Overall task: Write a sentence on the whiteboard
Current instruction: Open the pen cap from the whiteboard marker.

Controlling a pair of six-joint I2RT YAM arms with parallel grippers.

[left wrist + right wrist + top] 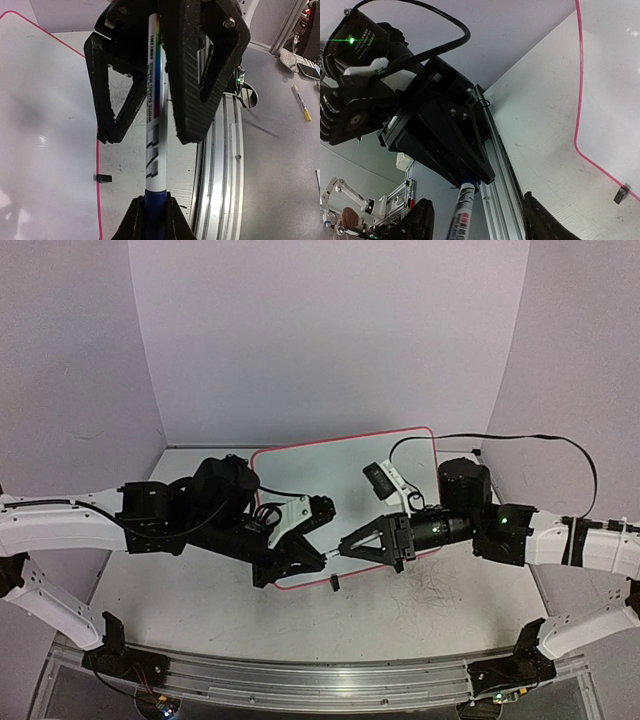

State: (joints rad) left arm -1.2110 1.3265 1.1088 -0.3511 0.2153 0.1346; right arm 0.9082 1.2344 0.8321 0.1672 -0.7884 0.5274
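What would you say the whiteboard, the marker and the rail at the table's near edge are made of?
Whiteboard: a glossy white coated panel that throws back soft glare, with a thin pink rim, probably plastic.
Marker: a smooth white plastic barrel with printed lettering and a colour stripe, and a blue end.
Rail: most likely extruded aluminium, being grey and slotted with a dull metallic sheen.

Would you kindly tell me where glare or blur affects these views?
Left wrist view: soft glare patches on the whiteboard, while the print on the marker is sharp. Right wrist view: the marker sits close to the lens and is blurred. Top view: evenly lit, no strong glare on the whiteboard.
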